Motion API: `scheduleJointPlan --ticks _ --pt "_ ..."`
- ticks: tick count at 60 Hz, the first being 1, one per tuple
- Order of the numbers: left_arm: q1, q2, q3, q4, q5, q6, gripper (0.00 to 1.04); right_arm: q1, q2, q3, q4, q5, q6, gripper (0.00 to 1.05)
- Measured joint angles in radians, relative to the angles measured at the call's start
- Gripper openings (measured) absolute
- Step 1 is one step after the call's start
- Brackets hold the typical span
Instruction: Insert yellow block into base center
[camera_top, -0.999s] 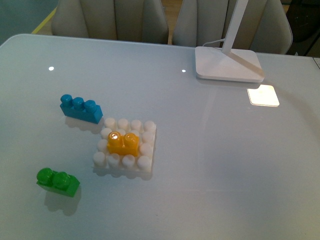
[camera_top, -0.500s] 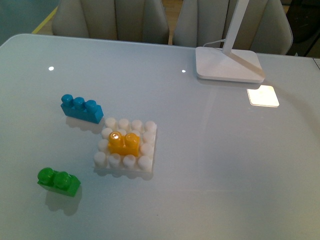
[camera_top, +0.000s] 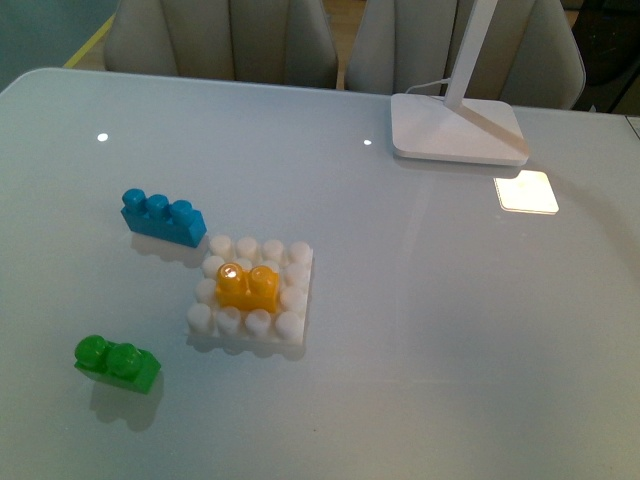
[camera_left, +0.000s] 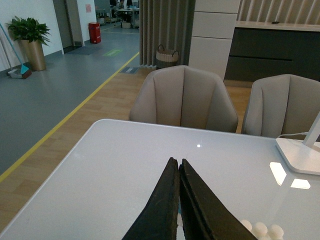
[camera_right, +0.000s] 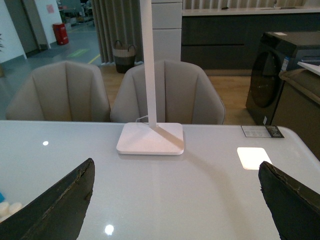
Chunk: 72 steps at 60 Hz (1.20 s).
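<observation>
Yellow block (camera_top: 247, 287) sits on base (camera_top: 296, 300) center (studs up). Blue brick (camera_top: 162, 217) just beyond base, green brick (camera_top: 117, 364) nearer. Left gripper (camera_left: 178, 165) pressed closed, empty; right gripper (camera_right: 175, 200) spread wide.

Three bricks are showing on the table (camera_top: 450, 300): one yellow block (camera_top: 247, 286), one green brick (camera_top: 117, 363) and one blue brick (camera_top: 162, 216). One base (camera_top: 295, 300) is lying among them, carrying the yellow one. One lamp foot (camera_top: 456, 128) is standing at the far right. Two chairs (camera_top: 222, 40) are sitting beyond the far edge. Two grippers are showing in the wrist views, the left gripper (camera_left: 178, 162) and the right gripper (camera_right: 175, 192)
</observation>
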<state>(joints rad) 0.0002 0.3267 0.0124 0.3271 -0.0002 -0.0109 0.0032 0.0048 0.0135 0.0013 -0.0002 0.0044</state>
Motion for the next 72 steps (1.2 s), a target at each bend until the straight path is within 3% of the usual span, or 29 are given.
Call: scheduleJointPlan --ticks 28,35,61,72 --pt "0.0 -0.148 0.0 -0.148 0.0 0.0 0.03 0.0 0.0 0.0 0.0 0.0 0.0 0.96" --pt "0.0 -0.287 0.0 -0.313 0.0 0.0 0.03 0.0 0.0 0.0 0.0 0.0 0.0 0.96" --pt "0.0 -0.32 0.0 -0.326 0.0 0.0 0.03 0.0 0.0 0.0 0.0 0.0 0.0 0.96" --pt "0.0 -0.32 0.0 -0.326 0.0 0.0 0.34 0.0 0.0 0.0 0.0 0.0 0.0 0.96"
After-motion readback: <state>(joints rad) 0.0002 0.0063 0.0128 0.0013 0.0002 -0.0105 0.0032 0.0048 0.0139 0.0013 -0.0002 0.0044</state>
